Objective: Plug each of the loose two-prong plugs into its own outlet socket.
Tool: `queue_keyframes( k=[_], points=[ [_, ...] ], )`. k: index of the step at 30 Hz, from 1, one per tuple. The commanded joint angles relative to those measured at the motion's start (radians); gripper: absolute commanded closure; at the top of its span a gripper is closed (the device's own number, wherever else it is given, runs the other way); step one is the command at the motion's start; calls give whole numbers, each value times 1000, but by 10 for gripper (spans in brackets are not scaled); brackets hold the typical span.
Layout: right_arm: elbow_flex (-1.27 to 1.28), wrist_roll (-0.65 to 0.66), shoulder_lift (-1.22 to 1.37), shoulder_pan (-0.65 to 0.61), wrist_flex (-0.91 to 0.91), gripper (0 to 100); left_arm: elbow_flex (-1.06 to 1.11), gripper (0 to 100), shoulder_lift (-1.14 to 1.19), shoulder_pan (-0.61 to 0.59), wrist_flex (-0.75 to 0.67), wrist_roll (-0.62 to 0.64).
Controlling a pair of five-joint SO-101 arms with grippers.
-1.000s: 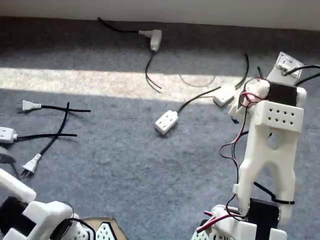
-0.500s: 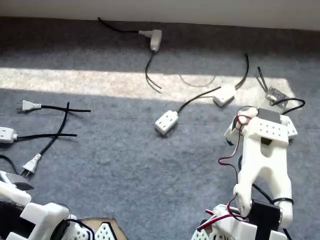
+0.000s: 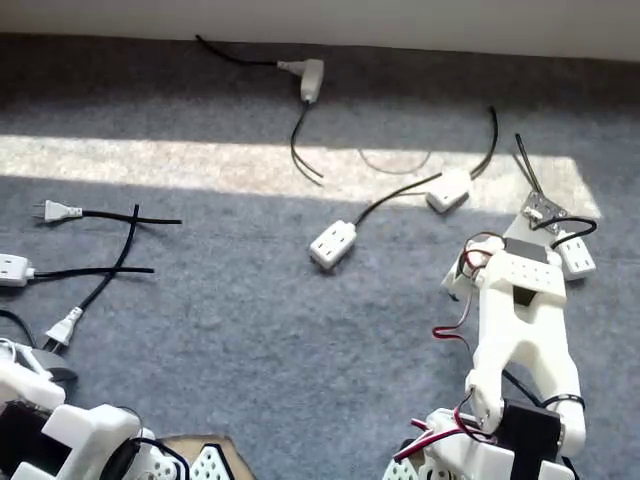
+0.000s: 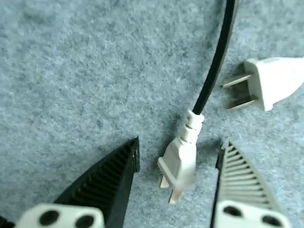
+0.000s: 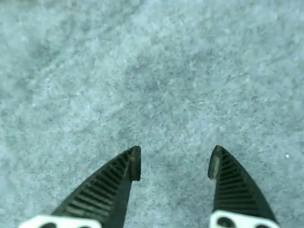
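Grey carpet (image 3: 230, 330) runs wall to wall, with a stripe of sun across the far part. The right arm (image 3: 525, 320) stretches out over it on the right. The left arm (image 3: 70, 430) sits low in the near left corner.

White sockets on black cords lie ahead. The middle socket (image 3: 333, 243) is mid-floor, the far socket (image 3: 449, 190) is beyond it in the sun, and the right socket (image 3: 575, 255) is just beside the right arm's far end.

The left gripper (image 4: 179, 151) is spread wide, gripping nothing. A plug (image 4: 179, 166) lies on the carpet between its jaws, touching neither, and a second plug (image 4: 273, 85) lies near it. A third plug (image 3: 57, 211) lies farther out on the left.

The right gripper (image 5: 175, 164) is also wide open, with only carpet under it.
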Motion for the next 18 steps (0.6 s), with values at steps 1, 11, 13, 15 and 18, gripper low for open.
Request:
queue_keyframes(
  k=[1, 11, 13, 15, 18],
  points=[
    [-2, 8, -31, 15, -8, 769, -7, 827, -30, 21, -15, 6],
    [-1, 12, -31, 15, -8, 769, -2, 947, -30, 21, -48, 6],
    [-1, 12, -30, 15, -8, 769, -2, 945, -30, 22, -48, 6],
    [-1, 12, -30, 15, -8, 769, -2, 945, -30, 42, -46, 6],
    [-1, 12, -30, 15, -8, 769, -13, 947, -39, 96, 28, 12]
  ],
)
